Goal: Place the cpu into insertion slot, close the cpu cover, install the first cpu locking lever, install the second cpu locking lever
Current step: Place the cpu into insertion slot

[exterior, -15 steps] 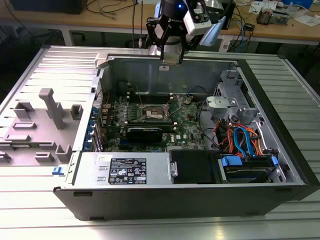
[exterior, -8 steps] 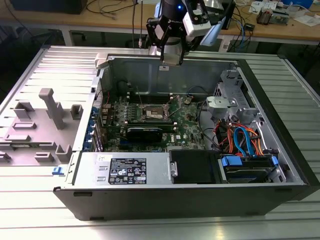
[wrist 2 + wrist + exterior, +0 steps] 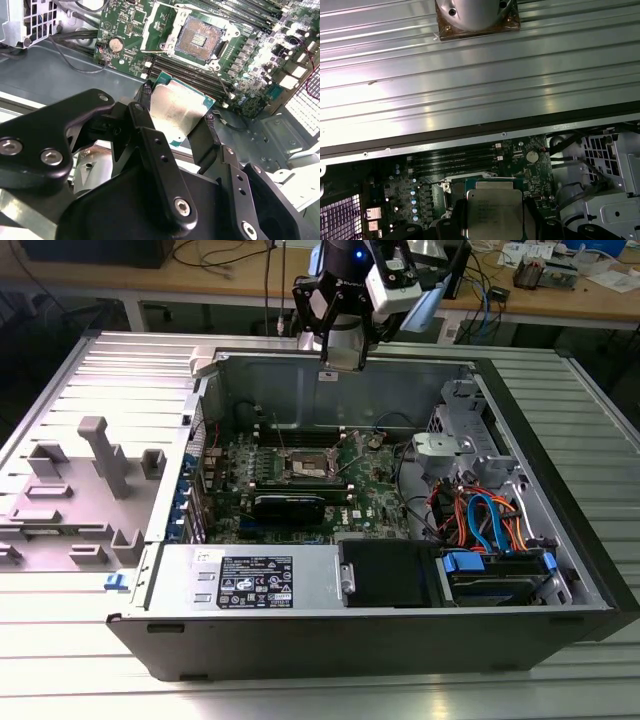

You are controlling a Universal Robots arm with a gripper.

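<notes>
The black two-fingered hand (image 3: 176, 122) is closed on the cpu (image 3: 177, 107), a small flat square chip with a silvery-tan metal top and a green edge. It pinches the chip by two opposite sides, one black finger (image 3: 143, 114) pressing each side, and the chip sits tilted between them. In the first wrist view the cpu (image 3: 492, 212) shows its metal top, with the hand (image 3: 493, 222) clamped on either side.

The chip hangs in the air above the green motherboard (image 3: 130, 30). It is not yet in the square insertion socket (image 3: 202, 36), whose field of fine pins lies bare. The cpu cover (image 3: 159, 27), a thin silvery metal frame with an open middle, sits at one side of the socket, off the pins. How far it is raised I cannot tell. A thin wire lever (image 3: 223, 82) juts out near the socket's corner. A round silver coin battery (image 3: 116, 44) lies on the board, well apart from the socket.

In the exterior view the hand (image 3: 342, 360) hovers over the rear wall of the open black computer case (image 3: 400, 625), which lies on its side on a ribbed silvery metal desk (image 3: 110, 365). The socket (image 3: 305, 470) sits on the board inside the case, apart from the hand. Grey plastic fixture blocks (image 3: 100, 455) stand on the desk at the exterior view's left. Blue and orange cables (image 3: 480, 520) bundle inside the case at the exterior view's right.
</notes>
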